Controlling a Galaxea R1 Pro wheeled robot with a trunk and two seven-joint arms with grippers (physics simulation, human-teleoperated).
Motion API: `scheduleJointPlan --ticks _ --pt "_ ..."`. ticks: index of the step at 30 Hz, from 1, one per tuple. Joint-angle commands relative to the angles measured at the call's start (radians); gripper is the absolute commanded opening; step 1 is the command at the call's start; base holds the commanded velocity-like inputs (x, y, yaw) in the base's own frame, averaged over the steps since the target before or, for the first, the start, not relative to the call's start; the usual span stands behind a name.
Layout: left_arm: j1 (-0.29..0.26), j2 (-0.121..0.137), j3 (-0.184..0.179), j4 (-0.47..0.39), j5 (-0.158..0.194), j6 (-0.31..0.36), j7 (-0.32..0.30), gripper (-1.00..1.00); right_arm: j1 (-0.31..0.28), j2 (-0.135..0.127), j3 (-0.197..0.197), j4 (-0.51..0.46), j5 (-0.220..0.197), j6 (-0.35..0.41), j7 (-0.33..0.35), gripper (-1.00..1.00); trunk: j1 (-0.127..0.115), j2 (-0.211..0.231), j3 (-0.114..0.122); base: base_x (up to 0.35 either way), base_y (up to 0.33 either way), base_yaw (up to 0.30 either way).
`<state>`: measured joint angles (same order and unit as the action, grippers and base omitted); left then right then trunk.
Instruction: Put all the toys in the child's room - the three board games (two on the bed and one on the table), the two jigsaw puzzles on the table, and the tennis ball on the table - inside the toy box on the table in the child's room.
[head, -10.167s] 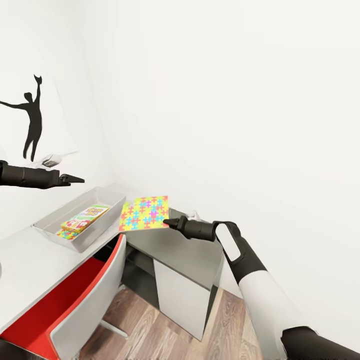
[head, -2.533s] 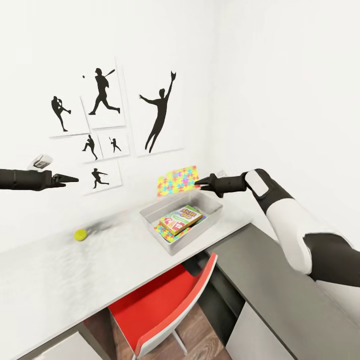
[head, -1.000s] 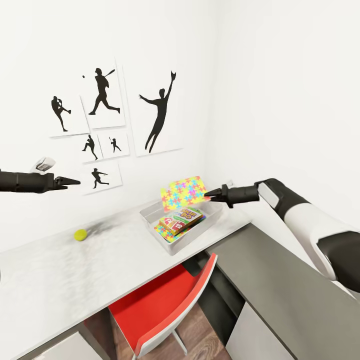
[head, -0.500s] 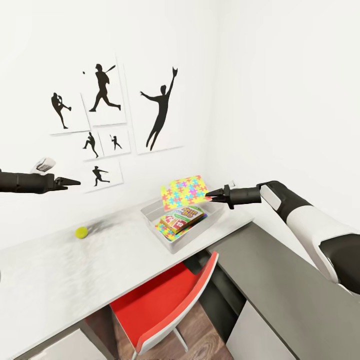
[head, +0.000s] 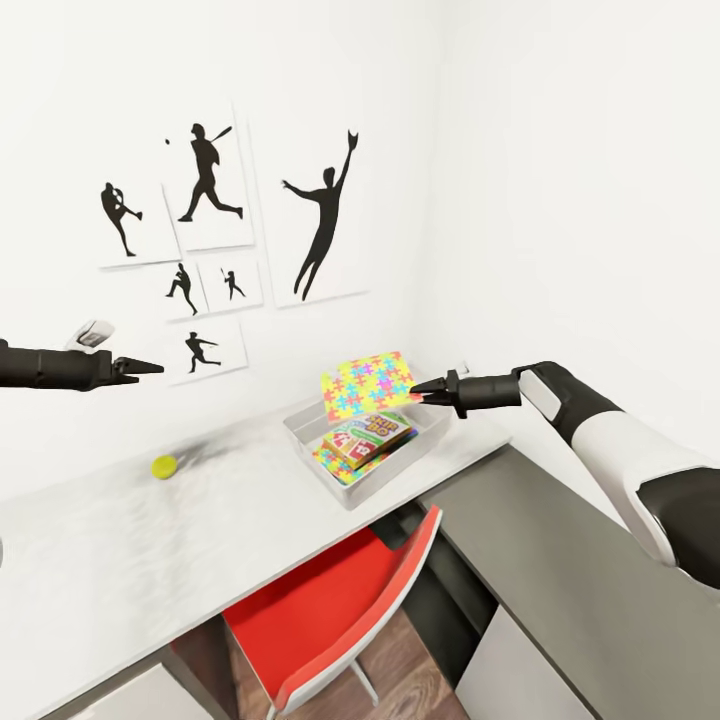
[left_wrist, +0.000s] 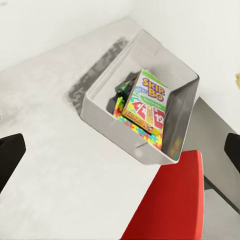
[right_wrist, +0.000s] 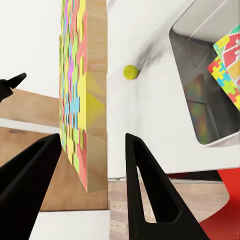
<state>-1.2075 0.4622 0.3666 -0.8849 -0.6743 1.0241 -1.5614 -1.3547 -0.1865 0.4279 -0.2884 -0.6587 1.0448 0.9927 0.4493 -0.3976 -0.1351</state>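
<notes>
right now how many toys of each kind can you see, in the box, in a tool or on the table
jigsaw puzzles: 2, one held by the right tool above the toy box, one under the games in it
board games: 1 surely, the SKIP-BO box; something dark shows beneath it, unclear
tennis ball: 1, on the table
total: 4

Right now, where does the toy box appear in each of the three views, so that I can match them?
Head view: the toy box is at the centre, below the jigsaw puzzle held in the right pincer.
Left wrist view: upper middle of the picture, seen from above.
Right wrist view: upper right corner, cut by the edge.
Shared landmark: the red chair, next to the box in all three.
</notes>
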Motion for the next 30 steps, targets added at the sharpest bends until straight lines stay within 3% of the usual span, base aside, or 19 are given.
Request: scheduleJointPlan --ticks 1,30 --pt "-0.001 0.000 0.002 0.000 -0.010 0.010 -0.009 1.00 -0.001 -0.001 0.004 0.000 0.001 0.002 0.006 -1.00 0.001 -0.002 -0.003 0.024 0.011 0.000" --pt "-0.001 -0.003 0.002 0.000 -0.011 0.010 -0.009 1.00 0.000 -0.014 0.002 0.008 0.001 0.002 0.016 -1.00 0.001 -0.002 -0.009 0.006 0.006 0.000"
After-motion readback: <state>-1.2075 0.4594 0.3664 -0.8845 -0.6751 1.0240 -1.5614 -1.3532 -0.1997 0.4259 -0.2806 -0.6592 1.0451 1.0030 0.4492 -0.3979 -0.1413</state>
